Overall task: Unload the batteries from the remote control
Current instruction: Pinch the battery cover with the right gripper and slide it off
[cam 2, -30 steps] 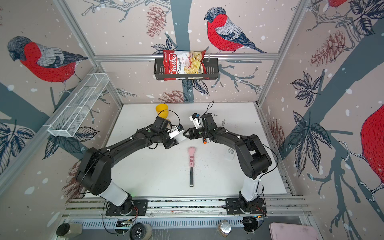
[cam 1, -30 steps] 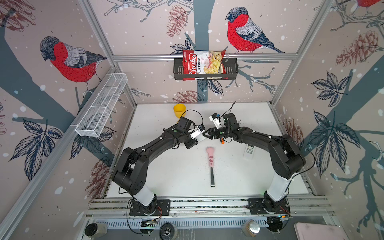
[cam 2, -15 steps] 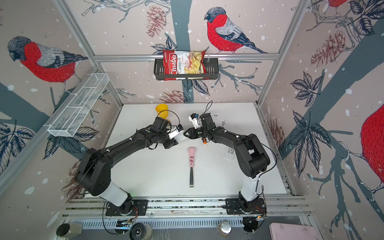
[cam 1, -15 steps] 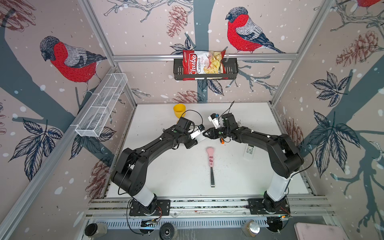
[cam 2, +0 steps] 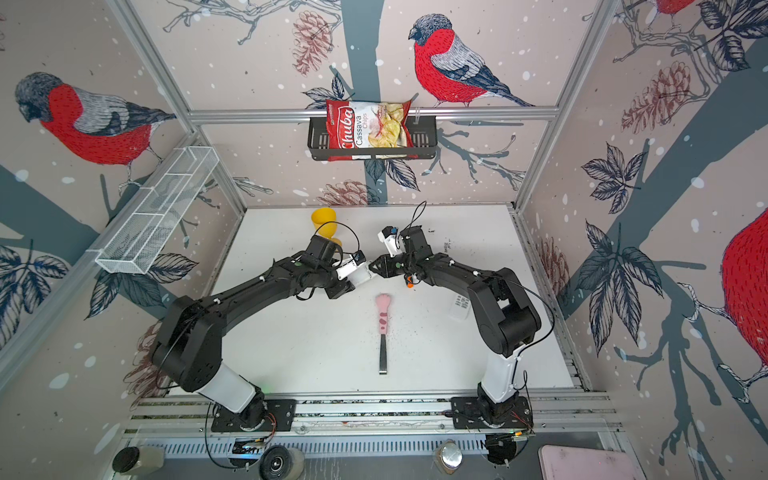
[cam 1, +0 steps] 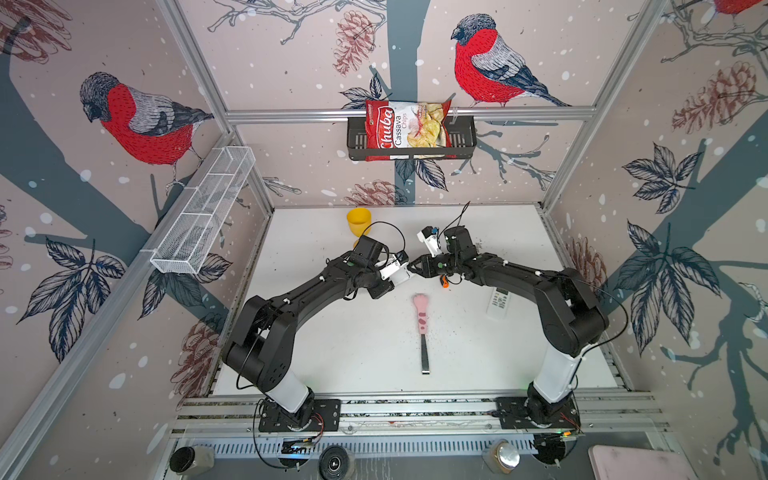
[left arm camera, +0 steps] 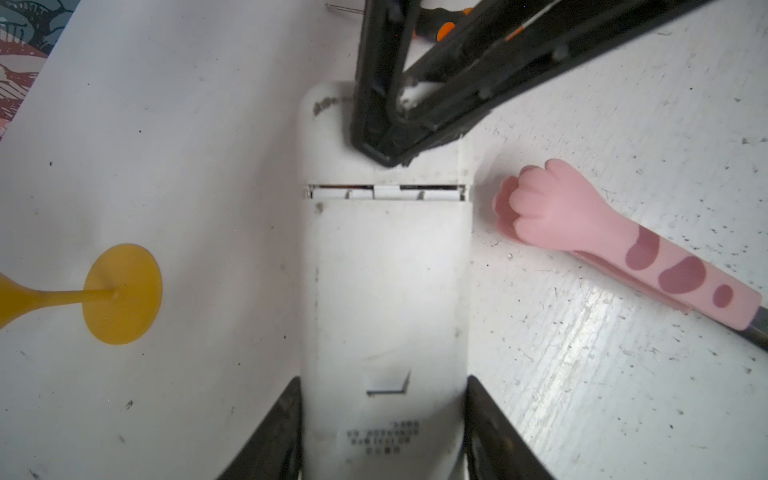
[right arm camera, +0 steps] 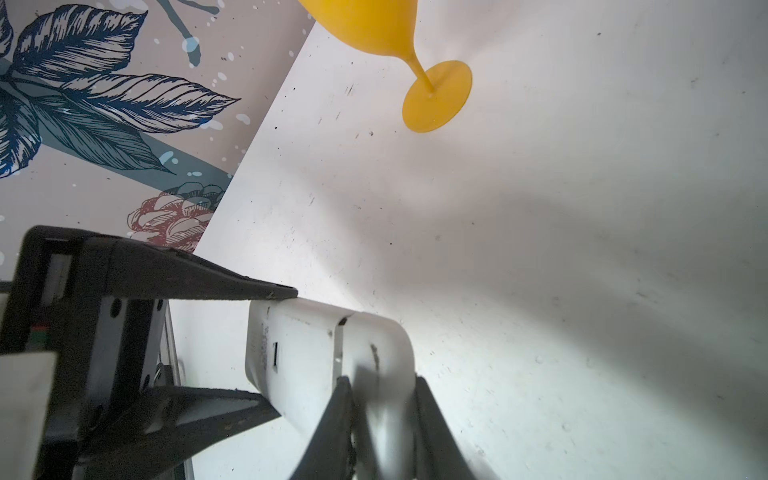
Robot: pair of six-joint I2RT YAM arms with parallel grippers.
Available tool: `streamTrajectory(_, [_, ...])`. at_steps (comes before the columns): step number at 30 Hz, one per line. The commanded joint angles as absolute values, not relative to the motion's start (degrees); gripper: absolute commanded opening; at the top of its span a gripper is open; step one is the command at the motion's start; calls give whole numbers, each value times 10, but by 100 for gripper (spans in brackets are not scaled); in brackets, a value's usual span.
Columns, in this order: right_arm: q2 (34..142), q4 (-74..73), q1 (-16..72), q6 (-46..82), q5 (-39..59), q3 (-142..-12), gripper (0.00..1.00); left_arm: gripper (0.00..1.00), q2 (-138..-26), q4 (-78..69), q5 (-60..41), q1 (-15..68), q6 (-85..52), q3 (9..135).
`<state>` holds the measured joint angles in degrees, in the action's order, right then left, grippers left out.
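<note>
Batteries aren't showing yet, guessing they're still inside the white plastic remote control (left arm camera: pixel 384 291). Left fingers (left arm camera: pixel 282 432), about half open, clamp its sides to steady it, so the right fingers (left arm camera: pixel 370 104), mostly closed, can work its cracked-open end cap (left arm camera: pixel 328 153).

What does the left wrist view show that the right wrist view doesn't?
Only the left wrist view: the pink paw-handled tool beside the remote, and a screwdriver's orange-and-black handle. Only the right wrist view: the left gripper's body and the yellow goblet's wide bowl. Both: the remote clamped between the left gripper's fingers, the right gripper's tips on its other end, and the goblet's foot.
</note>
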<state>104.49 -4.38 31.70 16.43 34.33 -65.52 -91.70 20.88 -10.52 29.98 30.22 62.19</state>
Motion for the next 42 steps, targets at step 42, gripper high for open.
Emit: streamTrajectory(42, [994, -19, 326, 135, 229, -632, 29, 30, -926, 177, -106, 301, 301, 621])
